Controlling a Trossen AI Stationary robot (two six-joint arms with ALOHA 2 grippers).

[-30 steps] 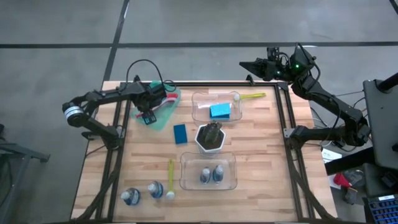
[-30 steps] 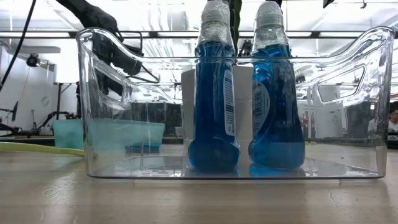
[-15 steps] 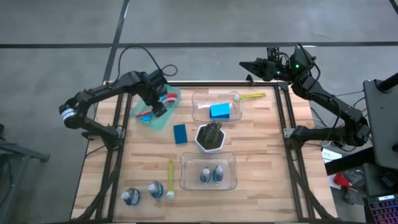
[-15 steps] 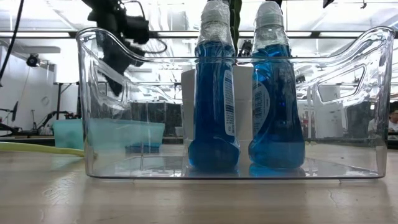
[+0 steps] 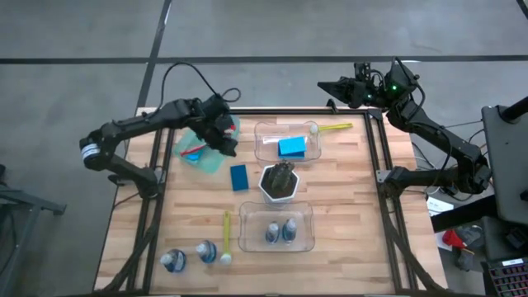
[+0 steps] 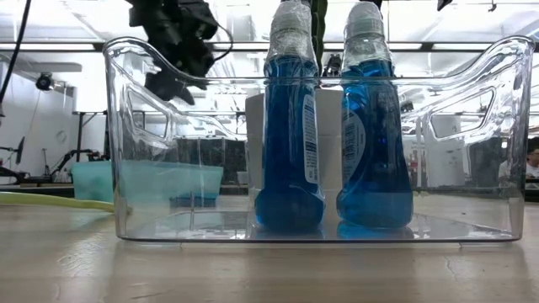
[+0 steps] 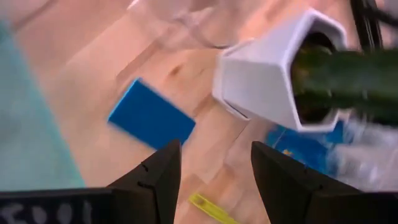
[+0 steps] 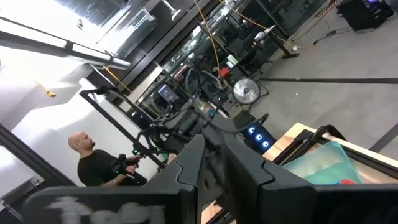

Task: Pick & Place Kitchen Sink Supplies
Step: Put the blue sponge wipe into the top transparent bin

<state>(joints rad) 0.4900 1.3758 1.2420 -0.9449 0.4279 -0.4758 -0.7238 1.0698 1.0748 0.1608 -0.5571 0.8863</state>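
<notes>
My left gripper [image 5: 226,144] hangs open and empty above the right edge of the green tray [image 5: 213,162], where a red and a blue brush [image 5: 195,151] lie. Its wrist view looks down on a loose blue sponge [image 7: 152,115] lying flat on the table. Another sponge [image 5: 292,147] lies in the far clear bin [image 5: 266,148], and a yellow-green brush [image 5: 334,128] rests across that bin's rim. Two bottles [image 5: 280,232] stand in the near bin [image 6: 126,168]. Two more bottles [image 5: 189,256] and a yellow brush [image 5: 227,233] are on the table at the near left. My right gripper [image 5: 324,84] is shut, held high beyond the table's far edge.
A white hexagonal pot with a dark plant [image 5: 280,181] stands mid-table between the two bins, close to the loose sponge [image 5: 239,177]. A person [image 8: 99,163] stands in the room beyond the table. Bare wood lies along the table's right side.
My left gripper has risen from the green tray and swung toward the table's right edge, rolling its wrist as it went; its fingers stay apart and empty. The brushes stay in the tray.
</notes>
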